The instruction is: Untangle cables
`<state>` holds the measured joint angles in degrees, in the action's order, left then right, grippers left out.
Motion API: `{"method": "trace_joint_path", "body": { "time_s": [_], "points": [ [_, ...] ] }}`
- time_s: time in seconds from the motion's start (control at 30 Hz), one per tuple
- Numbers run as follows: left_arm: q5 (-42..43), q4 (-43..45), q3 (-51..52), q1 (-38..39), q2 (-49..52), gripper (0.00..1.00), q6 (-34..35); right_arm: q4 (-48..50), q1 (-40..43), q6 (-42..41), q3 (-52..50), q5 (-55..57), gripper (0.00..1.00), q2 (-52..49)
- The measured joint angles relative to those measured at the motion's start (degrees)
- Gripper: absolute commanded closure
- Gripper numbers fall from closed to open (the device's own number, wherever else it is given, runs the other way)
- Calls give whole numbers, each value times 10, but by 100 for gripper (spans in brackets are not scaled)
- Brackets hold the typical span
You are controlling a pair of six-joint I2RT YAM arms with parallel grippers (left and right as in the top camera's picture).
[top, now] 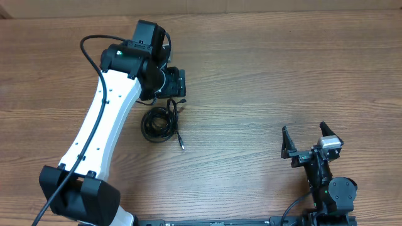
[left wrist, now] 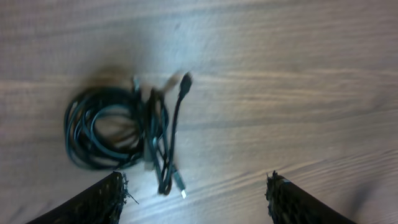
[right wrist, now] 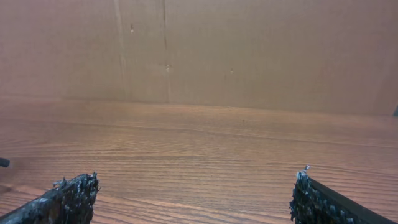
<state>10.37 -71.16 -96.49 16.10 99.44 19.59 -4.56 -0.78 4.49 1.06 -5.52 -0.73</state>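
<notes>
The table [top: 264, 75] is showing a brown wood-grain top, smooth and mostly matt, and it is catching a soft pale sheen in the left wrist view. The cables [top: 158, 122] are looking like black rubbery plastic cord with a slight gloss. One plug [left wrist: 181, 186] is ending in a small bright metallic tip. The left arm [top: 103, 122] is wearing a smooth white shell, hard and lightly glossy, with black plastic joints. On the left gripper [left wrist: 196, 179] the fingers [left wrist: 99, 199] are showing black, coarse, pitted pads with frayed edges. The right gripper [top: 304, 133] is showing the same rough black finish. Behind the table, a wall [right wrist: 249, 50] is looking like matt brown cardboard.
</notes>
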Motion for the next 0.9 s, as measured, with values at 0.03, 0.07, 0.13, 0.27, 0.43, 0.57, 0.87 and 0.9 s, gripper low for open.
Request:
{"method": "trace_joint_path", "body": {
  "time_s": [0.03,0.07,0.13,0.27,0.43,0.57,0.87,0.9],
  "points": [
    [0,-8,0,0,4,24,0,0,0,0,0,0,0,0],
    [0,-16,2,2,10,24,0,0,0,0,0,0,0,0],
    [-1,-29,9,8,22,25,0,0,0,0,0,0,0,0],
    [-3,-39,30,27,57,26,5,0,0,0,0,0,0,0],
    [-42,-39,43,37,105,34,40,0,0,0,0,0,0,0],
    [-56,-31,51,37,138,66,54,0,0,0,0,0,0,0],
    [-68,-61,25,37,151,96,61,0,0,0,0,0,0,0],
    [-68,-80,3,37,151,96,57,0,0,0,0,0,0,0]
  ]
}}
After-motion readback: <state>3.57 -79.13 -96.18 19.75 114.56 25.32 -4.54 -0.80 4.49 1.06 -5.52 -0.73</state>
